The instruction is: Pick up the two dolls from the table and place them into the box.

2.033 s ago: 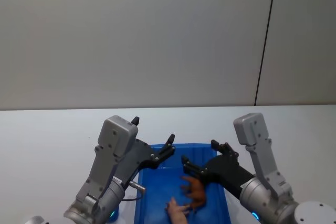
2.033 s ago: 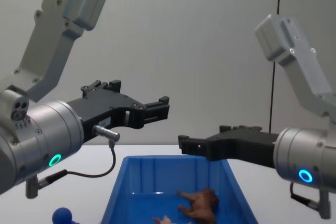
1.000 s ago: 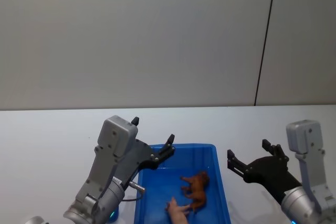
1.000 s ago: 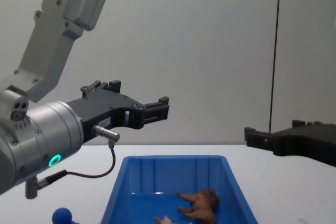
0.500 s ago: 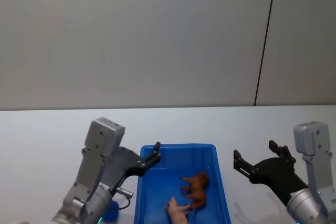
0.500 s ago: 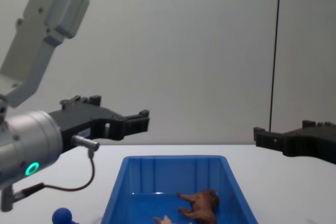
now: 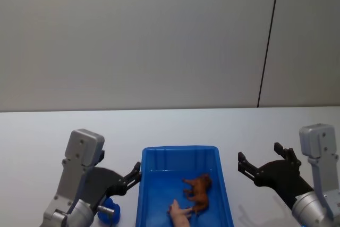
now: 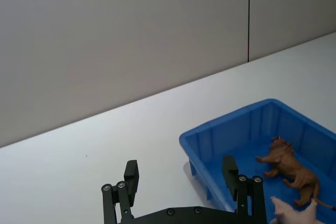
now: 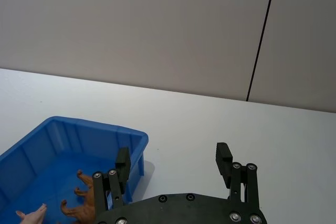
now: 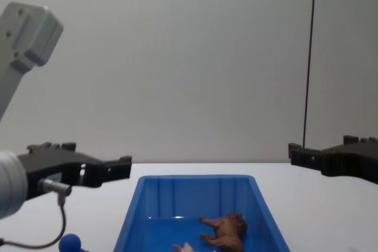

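Inside the blue box (image 7: 180, 154), on its floor, the brown lion doll (image 7: 197, 191) lies on its side with the pale pink doll (image 7: 179, 214) touching its near end, so both dolls appear already delivered. Left of the box, above the white table (image 7: 48, 131), the left gripper (image 7: 135, 176) is held with fingers spread and empty. Right of the box, the right gripper (image 7: 263, 163) is likewise held wide apart, grasping nothing, seemingly clear of the box.
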Available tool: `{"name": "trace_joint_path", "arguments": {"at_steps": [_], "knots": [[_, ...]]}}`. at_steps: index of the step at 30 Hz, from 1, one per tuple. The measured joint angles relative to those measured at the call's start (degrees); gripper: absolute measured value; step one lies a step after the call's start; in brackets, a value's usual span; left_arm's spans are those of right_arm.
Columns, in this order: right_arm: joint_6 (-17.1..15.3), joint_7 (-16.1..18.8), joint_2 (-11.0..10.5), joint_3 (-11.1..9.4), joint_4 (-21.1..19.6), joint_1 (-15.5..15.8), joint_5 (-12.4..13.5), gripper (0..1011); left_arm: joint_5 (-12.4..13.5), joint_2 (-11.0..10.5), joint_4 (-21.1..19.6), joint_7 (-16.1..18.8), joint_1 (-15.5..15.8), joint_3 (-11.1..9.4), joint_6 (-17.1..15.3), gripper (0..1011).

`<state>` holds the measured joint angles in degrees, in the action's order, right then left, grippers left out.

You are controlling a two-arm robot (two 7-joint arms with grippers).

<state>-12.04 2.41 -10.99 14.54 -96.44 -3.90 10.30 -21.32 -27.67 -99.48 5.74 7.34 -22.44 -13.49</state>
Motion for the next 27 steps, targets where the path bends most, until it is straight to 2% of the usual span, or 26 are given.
{"name": "trace_joint_path", "arguments": {"at_steps": [11,19,27], "knots": [[0.0,-0.1,0.0,-0.1,-0.1,0.1,0.1,1001,-3.1,-1.6,-0.5,1.4,-2.5,0.9,-3.5,1002],[0.0,-0.1,-0.1,-0.1,-0.1,0.1,0.1,1001,-3.9,-1.8,0.5,1.2,-3.2,1.1,-4.6,1002],[0.0,-0.2,-0.1,-0.1,-0.1,0.1,0.1,1001,-4.2,-1.5,3.0,-0.7,-3.4,1.1,-5.1,1002]]}}
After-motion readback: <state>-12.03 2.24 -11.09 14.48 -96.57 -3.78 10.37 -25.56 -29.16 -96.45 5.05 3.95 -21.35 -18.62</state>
